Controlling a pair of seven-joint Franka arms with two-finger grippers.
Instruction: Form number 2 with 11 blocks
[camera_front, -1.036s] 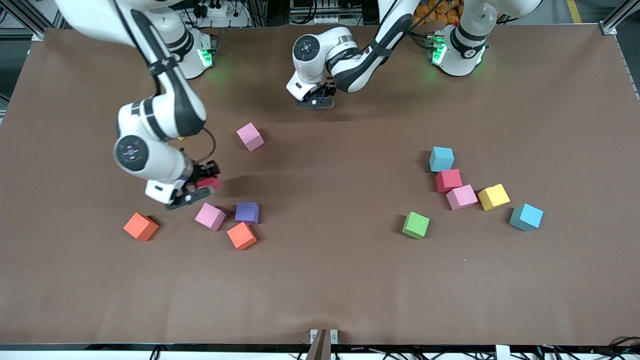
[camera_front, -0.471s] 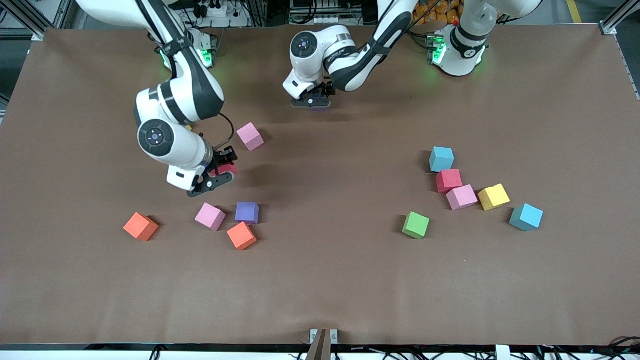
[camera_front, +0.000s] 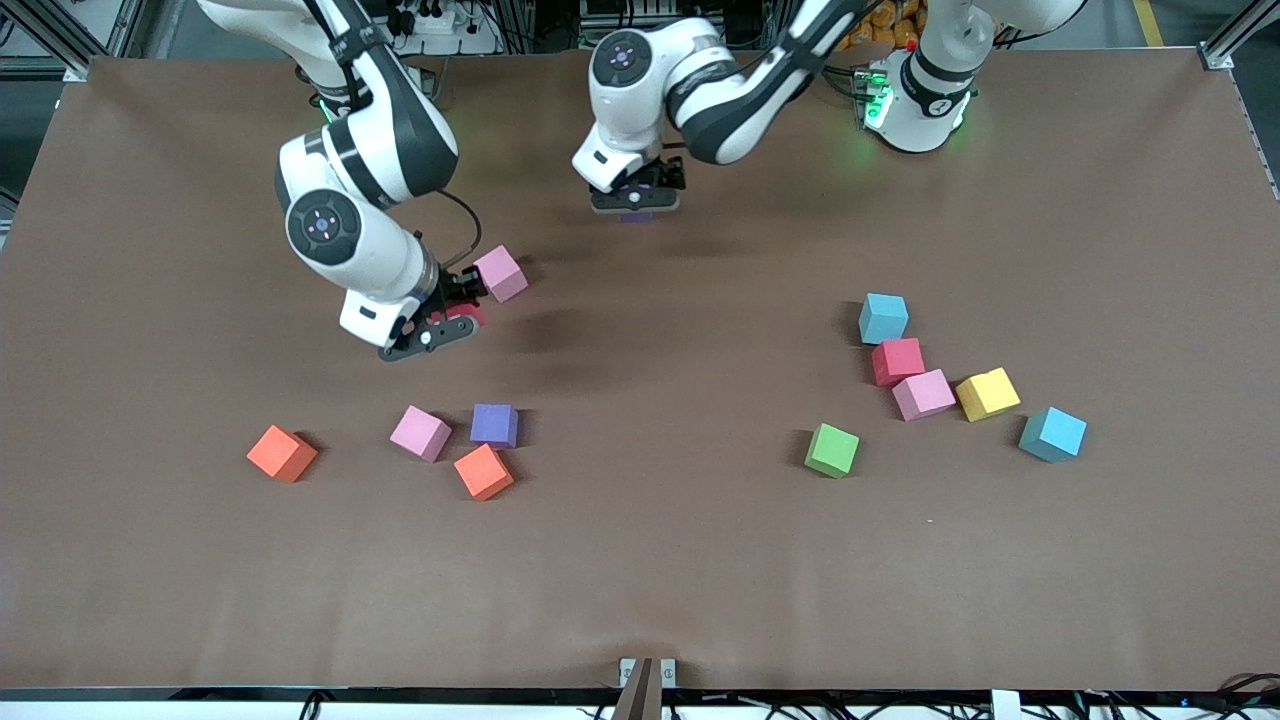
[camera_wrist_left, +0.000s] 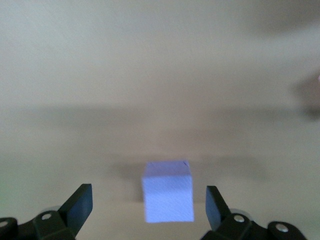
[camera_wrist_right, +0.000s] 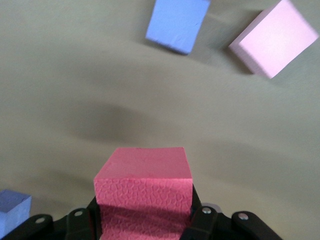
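My right gripper (camera_front: 447, 328) is shut on a red block (camera_front: 464, 317) and holds it above the table beside a pink block (camera_front: 500, 272). In the right wrist view the red block (camera_wrist_right: 143, 172) fills the shut gripper (camera_wrist_right: 145, 212). My left gripper (camera_front: 635, 200) hangs open over a purple block (camera_front: 634, 216) near the robots' bases. In the left wrist view that block (camera_wrist_left: 168, 192) lies on the table between the open gripper's (camera_wrist_left: 149, 196) spread fingers (camera_wrist_left: 80, 202), touching neither. No number 2 is in view; the blocks lie scattered.
Toward the right arm's end lie an orange block (camera_front: 281, 452), a pink (camera_front: 420, 432), a purple (camera_front: 494, 424) and an orange (camera_front: 483, 471). Toward the left arm's end lie green (camera_front: 832, 449), light blue (camera_front: 883, 317), red (camera_front: 897, 360), pink (camera_front: 922, 393), yellow (camera_front: 987, 393) and light blue (camera_front: 1052, 433).
My right gripper has lifted the red block away from the pink and purple blocks and carried it toward the robots' bases, up beside the lone pink block. My left gripper has risen well up.
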